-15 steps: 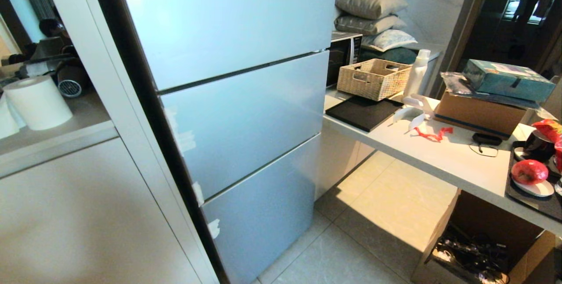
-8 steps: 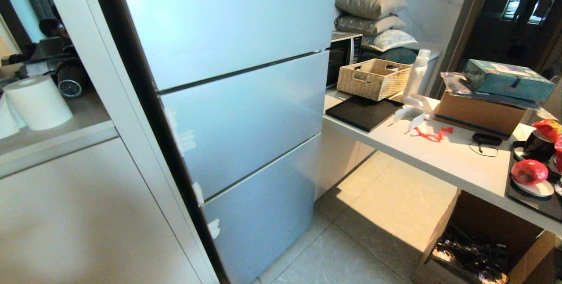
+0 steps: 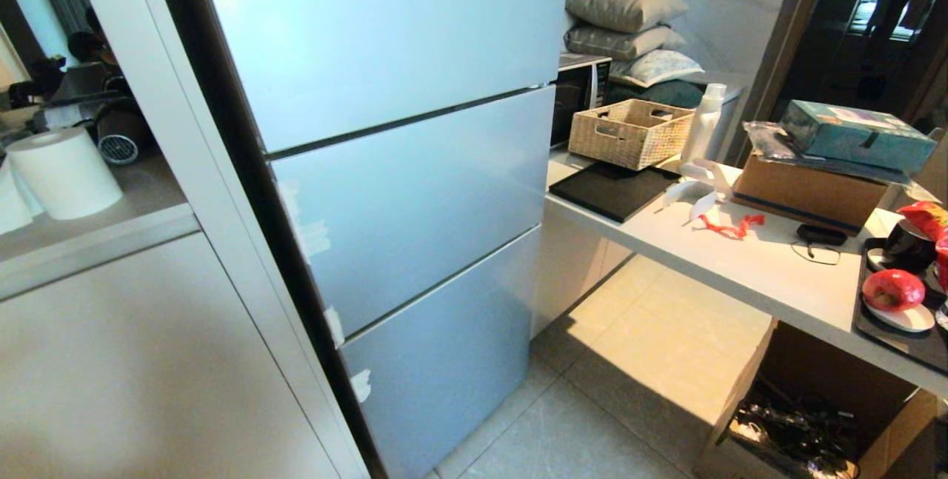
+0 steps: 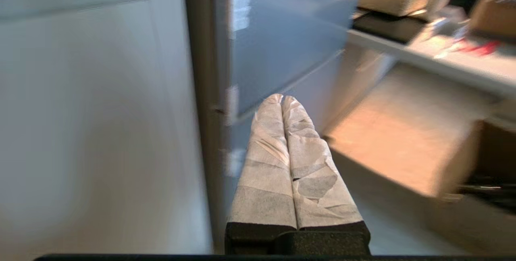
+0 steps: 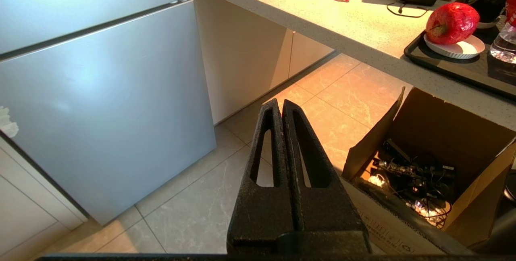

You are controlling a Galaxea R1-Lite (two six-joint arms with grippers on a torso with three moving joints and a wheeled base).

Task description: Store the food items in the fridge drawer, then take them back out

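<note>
One food item, a glossy red fruit (image 3: 893, 289), lies on a white saucer on the counter at the far right; the right wrist view shows the red fruit (image 5: 451, 23) too. The fridge drawer is hidden behind the closed fridge doors (image 3: 415, 198). Neither arm shows in the head view. My left gripper (image 4: 281, 99) is shut and empty, its tape-wrapped fingers pointing at the fridge's lower left edge (image 4: 209, 111). High over the tiled floor, my right gripper (image 5: 281, 103) is shut with nothing in it, between the fridge and a cardboard box.
A white cabinet (image 3: 148, 360) stands left of the fridge. The counter (image 3: 740, 257) on the right carries a wicker basket (image 3: 629, 131), boxes, a black tray (image 3: 900, 338) and a red snack bag (image 3: 929, 216). An open cardboard box (image 3: 815, 420) sits under it.
Fridge, counter and fruit stand as before. Only a dark shape behind the shelf at the far left has shifted a little.
</note>
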